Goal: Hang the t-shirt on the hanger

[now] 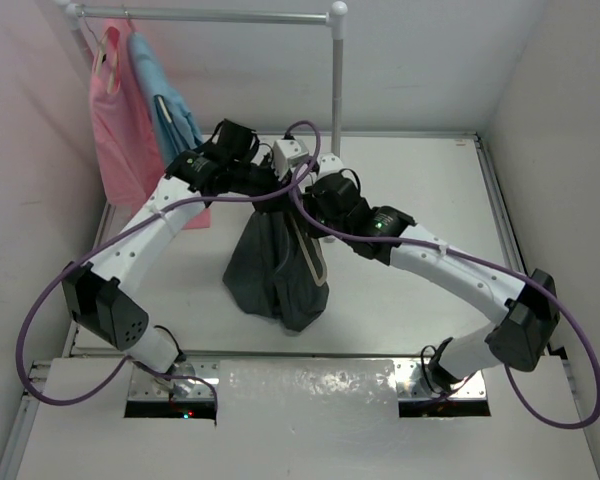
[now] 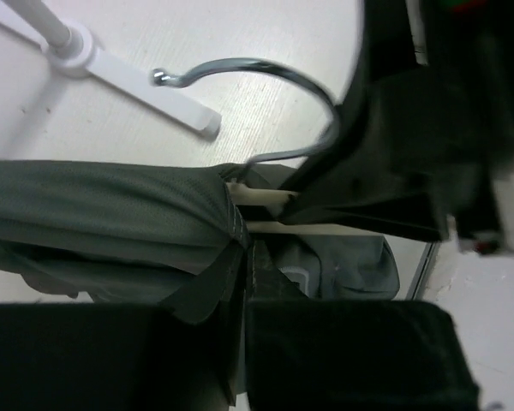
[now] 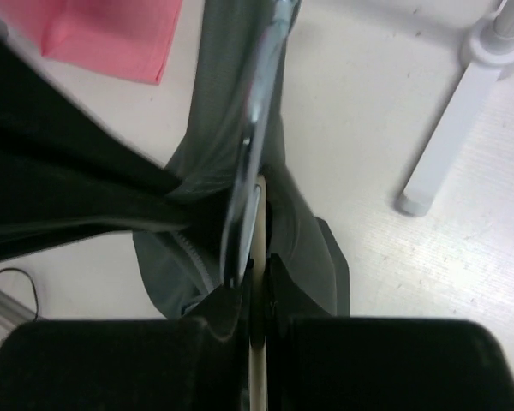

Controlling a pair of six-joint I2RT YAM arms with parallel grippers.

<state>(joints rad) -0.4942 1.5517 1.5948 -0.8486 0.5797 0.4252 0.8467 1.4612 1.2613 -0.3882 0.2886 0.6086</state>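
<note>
Where the two arms meet over the bench, towards its far edge, L gripper (image 2: 244, 267) is pinched nearly closed. Only a thin slit shows btw its pads, w/ a fold of the t-shirt (image 1: 272, 268) caught in it near the neck. In L wrist view the cloth bunches to one side of the fingers. The hanger (image 2: 319, 229) shows there as two pale bars coming out of the neck opening just past the fingertips, touching the cloth. Its metal hook (image 2: 261, 67) curves out beyond them.

R gripper (image 3: 257, 276) faces the L one from the other side. Its jaws are likewise all but closed, w/ a pale strip of the hanger running btw them and dark cloth lying against the fingertips. The two grippers sit just beside each other.

Below them the t-shirt hangs as a narrow dark cone, lower end loose and spread out approx. mid-bench. One pale hanger arm shows along its right side.

Rail (image 1: 205, 14) runs along the far edge; its white post (image 1: 337, 80) stands near the middle of that edge. Pink garment (image 1: 115, 130) and light blue garment (image 1: 170, 110) hang from the rail at the far-left corner.
</note>
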